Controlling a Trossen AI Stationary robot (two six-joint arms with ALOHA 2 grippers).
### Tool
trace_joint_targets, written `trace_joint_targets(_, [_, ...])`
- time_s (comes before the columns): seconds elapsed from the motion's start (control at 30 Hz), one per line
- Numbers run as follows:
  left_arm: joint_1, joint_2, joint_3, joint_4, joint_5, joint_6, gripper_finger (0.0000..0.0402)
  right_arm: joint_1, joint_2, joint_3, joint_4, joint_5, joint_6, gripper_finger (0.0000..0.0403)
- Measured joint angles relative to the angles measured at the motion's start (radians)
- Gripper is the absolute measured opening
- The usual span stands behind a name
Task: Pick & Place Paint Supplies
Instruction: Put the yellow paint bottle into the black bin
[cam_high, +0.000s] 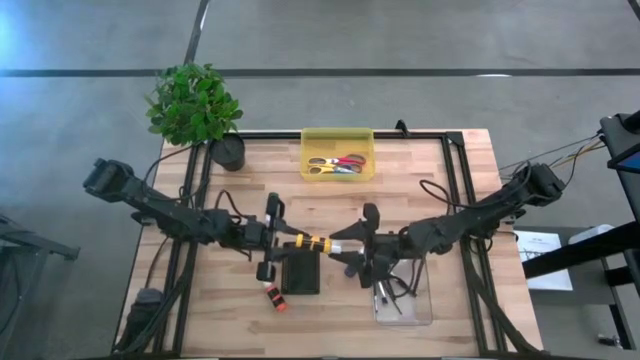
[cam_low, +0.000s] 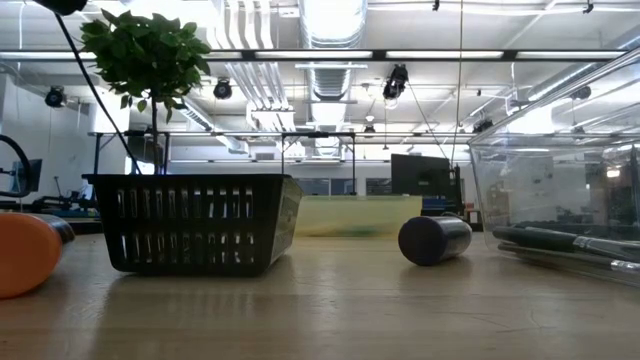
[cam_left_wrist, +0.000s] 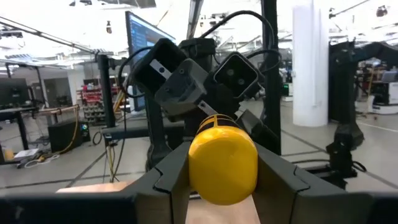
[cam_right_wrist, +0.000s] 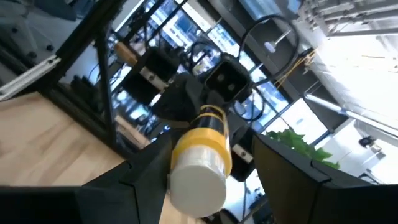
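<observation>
Above the black basket (cam_high: 300, 272) at the middle of the bench (cam_high: 420, 170), both arms meet over a single yellow-orange paint tube (cam_high: 314, 243), which hangs level in the air between them. On the basket's left side, the left end effector (cam_high: 287, 242) is clamped on the tube's yellow body; its wrist view shows the rounded yellow end (cam_left_wrist: 222, 163) pressed between the two dark fingers (cam_left_wrist: 173, 177). Just right of the basket, the right end effector (cam_high: 340, 246) reaches the tube's pale capped end (cam_right_wrist: 198, 171); in its wrist view the fingers (cam_right_wrist: 286, 167) stand spread on either side of the cap, one of them clearly apart from it, so it is open around the tube rather than gripping.

Left of the basket and nearer the bench's front edge lies a red paint tube (cam_high: 272, 296). Right of the basket sits a clear bin (cam_high: 403, 300) with thin dark-handled paintbrushes (cam_high: 392, 292) inside. Beyond the basket, at the bench's far edge, a yellow tray (cam_high: 338, 155) holds scissors (cam_high: 335, 163), and a potted plant (cam_high: 195, 105) stands at the far-left corner.
</observation>
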Motion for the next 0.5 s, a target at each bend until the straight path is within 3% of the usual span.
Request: trace_joint_targets(0.5, [-0.001, -0.001, 0.000, 0.000, 0.008, 0.005, 0.0140, 0.048, -0.001, 0.000, -0.041, 0.086, -0.003, 0.0221])
